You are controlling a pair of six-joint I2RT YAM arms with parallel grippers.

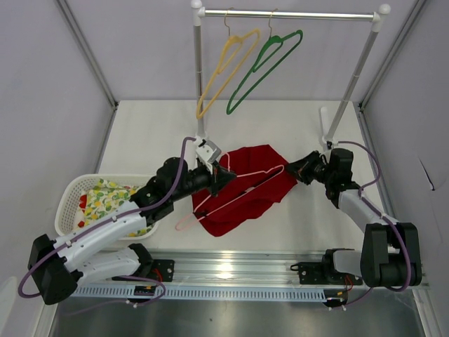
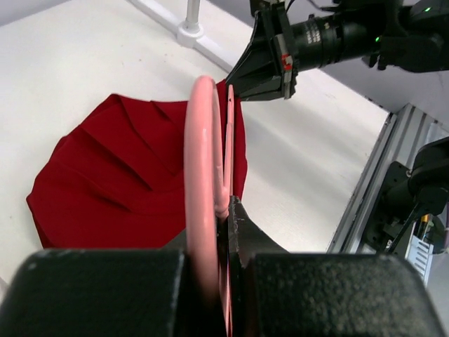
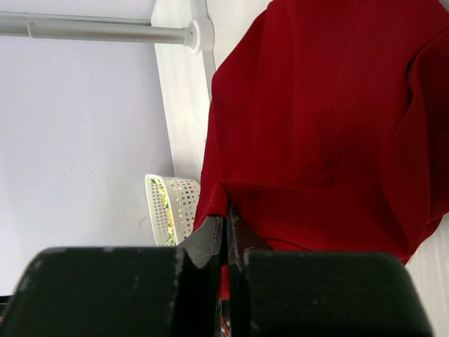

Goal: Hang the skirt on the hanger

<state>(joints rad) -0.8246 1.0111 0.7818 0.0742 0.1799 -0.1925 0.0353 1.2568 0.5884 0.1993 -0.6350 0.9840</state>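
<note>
I seem to work in a lab test cell: plain grey walls (image 1: 42,105) box my white table (image 1: 161,133), and an aluminium rail (image 1: 238,263) runs along its near edge.

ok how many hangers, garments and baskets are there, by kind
hangers: 3 (pink hanger, yellow hanger, green hanger)
garments: 2 (red skirt, floral cloth)
baskets: 1 (white basket)
total: 6
</note>
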